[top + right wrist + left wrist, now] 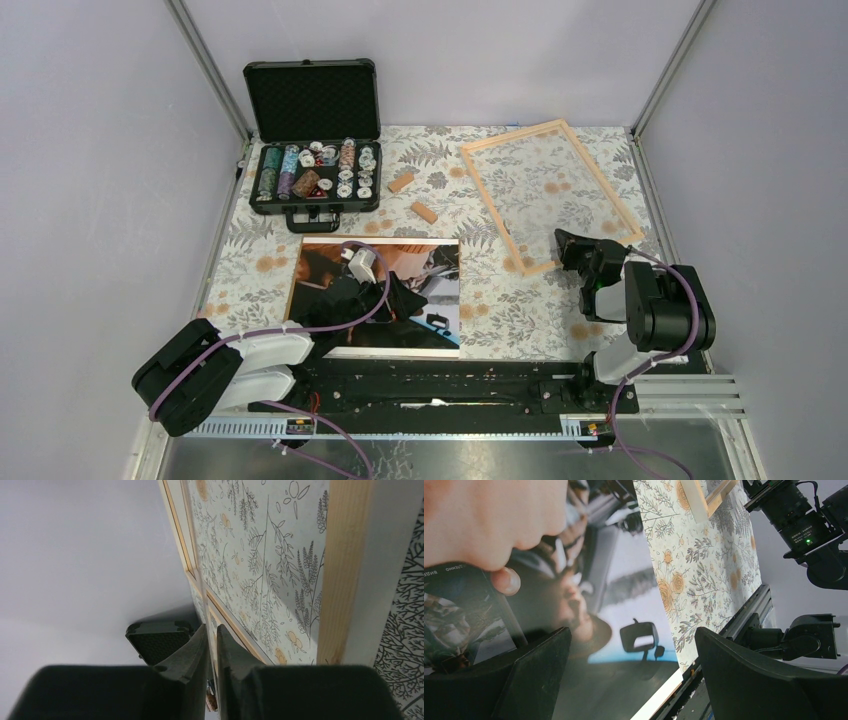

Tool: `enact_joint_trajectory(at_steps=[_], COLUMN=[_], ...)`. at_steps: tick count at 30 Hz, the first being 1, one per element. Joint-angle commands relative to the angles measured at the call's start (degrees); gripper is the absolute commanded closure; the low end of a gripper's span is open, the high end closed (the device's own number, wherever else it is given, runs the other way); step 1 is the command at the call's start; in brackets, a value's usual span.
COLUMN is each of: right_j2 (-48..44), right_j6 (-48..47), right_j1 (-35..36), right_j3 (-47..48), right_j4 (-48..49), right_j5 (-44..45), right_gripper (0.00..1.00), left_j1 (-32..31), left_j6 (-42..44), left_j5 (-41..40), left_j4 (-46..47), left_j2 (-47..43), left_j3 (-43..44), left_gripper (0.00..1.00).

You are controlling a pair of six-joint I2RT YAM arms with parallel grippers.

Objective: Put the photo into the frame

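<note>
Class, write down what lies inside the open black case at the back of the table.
The case holds rows of round chips in several colours, and its raised lid is foam-lined. Whatever sits beneath the chips is covered.

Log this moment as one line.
left gripper open over photo | right gripper shut at frame near edge | photo not in frame

Black-and-white arms (pixel 250 360), black jaws, purple cables (pixel 300 326).
</note>
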Motion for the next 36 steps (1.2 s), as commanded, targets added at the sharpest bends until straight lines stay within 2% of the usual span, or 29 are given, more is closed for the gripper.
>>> enact_joint_trajectory(at_steps=[1,9,18,22,29,33,36], right_j2=[-2.27,-7.25,-9.09,-8.46,-2.80,-1.34,-3.57], right_j6=[-1.58,-9.13,-31.48,-36.45,-36.90,-35.54,-34.43], right_j1=[0.60,0.60,1.67,2.28,3.47,3.58,3.56], right_j3=[0.75,4.21,15.24,19.04,26.87,25.64,22.54], right_j4=[-1.14,-15.25,-40.52,-48.11,-63.59,-65.15,-65.38], right_j5=[-0.83,-2.14,-4.21,-3.37,0.30,0.34,1.48], right_gripper=[0.79,0.48,0.16,0.08,0.07,0.06,0.06], left_j1=[0.29,0.35,0.48,0.45,0.56,0.52,0.63], left_j6=[-0.07,-0.13,-0.15,-0.29,-0.42,-0.51,-0.52], left_j5=[0.88,0.90,1.07,1.07,1.01,1.07,1.16], left_j4=[3.94,4.11,4.42,4.57,4.78,4.94,5.07], left_j2=[-0.69,-0.87,-1.05,-0.88,-1.20,-1.28,-1.47], left_j3=[-0.14,-0.42,-0.68,-0.68,-0.86,-0.96,-1.20], left_gripper=[0.01,0.01,0.01,0.01,0.01,0.01,0.01])
